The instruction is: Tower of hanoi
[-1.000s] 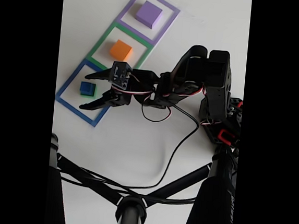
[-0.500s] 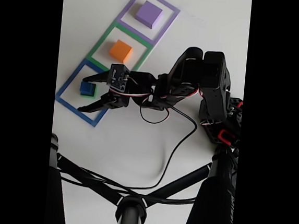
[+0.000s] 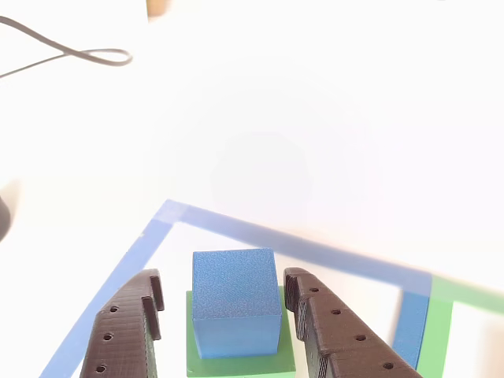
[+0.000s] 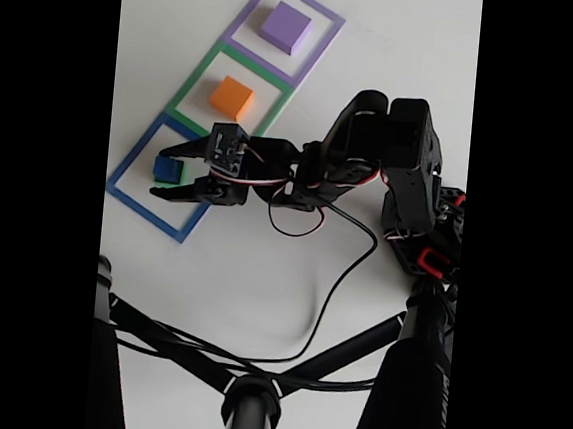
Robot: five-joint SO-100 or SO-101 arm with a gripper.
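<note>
white tabletop (image 4: 261, 273), brightly lit, carries a strip of three tape-outlined squares, and i take the blue tape square (image 4: 128, 189) as my landmark. inside it sits the small blue cube (image 3: 235, 302), resting on a flat green block (image 3: 240, 364) whose edge shows beneath it. in the next squares along the strip from the blue one stand an orange block (image 4: 232, 96) and, beyond that, a purple block (image 4: 286, 26). the gripper (image 3: 224, 295) is spread, its jaws straddling the blue cube with daylight on each side, nothing grasped. my judgement: the step in hand is picking off the blue cube. to do it well i would centre the cube between the jaws, close only on the cube above the green block so the base is not dragged, then lift straight up. the close view shows the side gaps and the green base clearly; the fixed view instead shows the whole strip, the arm's reach and a trailing black cable (image 4: 341, 280) running away from the landmark.
</note>
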